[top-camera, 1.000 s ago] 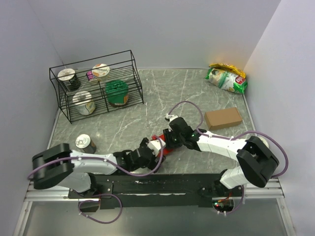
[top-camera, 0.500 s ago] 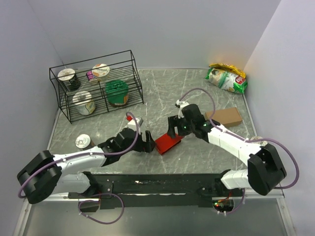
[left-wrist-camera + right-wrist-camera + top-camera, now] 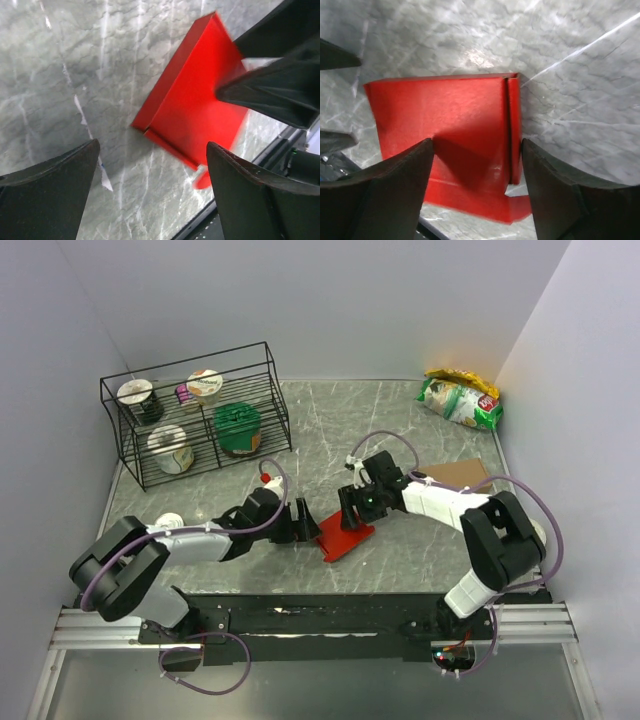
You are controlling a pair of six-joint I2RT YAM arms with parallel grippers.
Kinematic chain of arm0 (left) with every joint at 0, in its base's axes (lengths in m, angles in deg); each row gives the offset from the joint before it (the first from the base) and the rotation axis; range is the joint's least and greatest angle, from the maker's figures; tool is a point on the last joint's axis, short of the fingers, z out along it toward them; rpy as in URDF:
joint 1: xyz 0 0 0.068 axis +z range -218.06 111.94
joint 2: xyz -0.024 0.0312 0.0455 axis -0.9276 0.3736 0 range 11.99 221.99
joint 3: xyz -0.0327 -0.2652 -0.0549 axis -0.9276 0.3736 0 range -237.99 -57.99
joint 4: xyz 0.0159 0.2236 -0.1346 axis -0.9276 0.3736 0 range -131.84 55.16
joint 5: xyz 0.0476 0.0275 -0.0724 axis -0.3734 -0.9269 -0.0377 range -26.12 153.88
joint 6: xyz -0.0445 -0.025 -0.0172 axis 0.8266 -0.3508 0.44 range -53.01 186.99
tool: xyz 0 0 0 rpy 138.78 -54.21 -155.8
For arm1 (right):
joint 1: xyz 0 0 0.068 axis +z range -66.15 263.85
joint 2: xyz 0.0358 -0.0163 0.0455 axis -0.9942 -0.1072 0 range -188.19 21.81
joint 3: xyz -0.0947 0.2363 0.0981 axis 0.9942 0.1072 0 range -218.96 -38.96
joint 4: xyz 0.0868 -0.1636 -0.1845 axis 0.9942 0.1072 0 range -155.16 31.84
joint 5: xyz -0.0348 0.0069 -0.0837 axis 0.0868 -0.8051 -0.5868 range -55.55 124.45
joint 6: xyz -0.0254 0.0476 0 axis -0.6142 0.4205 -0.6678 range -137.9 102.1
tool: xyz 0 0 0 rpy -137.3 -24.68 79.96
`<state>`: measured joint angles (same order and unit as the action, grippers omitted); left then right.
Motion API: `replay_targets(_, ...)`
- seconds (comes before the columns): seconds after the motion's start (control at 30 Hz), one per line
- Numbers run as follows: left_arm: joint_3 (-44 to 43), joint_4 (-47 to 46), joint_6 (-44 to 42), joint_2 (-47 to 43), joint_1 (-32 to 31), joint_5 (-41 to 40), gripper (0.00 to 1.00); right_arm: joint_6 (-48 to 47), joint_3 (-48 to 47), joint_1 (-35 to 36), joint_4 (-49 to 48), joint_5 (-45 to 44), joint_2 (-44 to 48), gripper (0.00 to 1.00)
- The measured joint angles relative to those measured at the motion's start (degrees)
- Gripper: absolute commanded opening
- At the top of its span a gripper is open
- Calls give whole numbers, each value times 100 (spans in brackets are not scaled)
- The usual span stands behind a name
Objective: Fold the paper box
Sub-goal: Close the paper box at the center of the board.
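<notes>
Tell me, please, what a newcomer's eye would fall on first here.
A bright red paper box lies on the grey marbled table, front centre, with the left arm and right arm meeting at it, jaws open. At the far left stands a black wire rack of containers; a green snack bag lies far right.

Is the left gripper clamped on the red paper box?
No, the left gripper is open wide, and the paper box lies on the table ahead of it.
</notes>
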<state>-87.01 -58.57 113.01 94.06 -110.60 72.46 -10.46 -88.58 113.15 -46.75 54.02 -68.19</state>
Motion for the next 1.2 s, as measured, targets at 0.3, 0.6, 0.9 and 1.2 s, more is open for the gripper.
replay_targets(0.3,179,-590,348,153,308,435,97,409,55,-63,-118,426,-282,36)
replay_targets(0.6,251,-1478,715,608,527,817,97,883,221,-129,-376,817,-326,11)
replay_targets(0.9,828,-1034,791,-330,704,411,96,1237,505,-291,-824,1202,-310,0)
replay_targets(1.2,1178,-826,927,-874,1263,785,96,1482,776,-723,-1108,1825,-310,0)
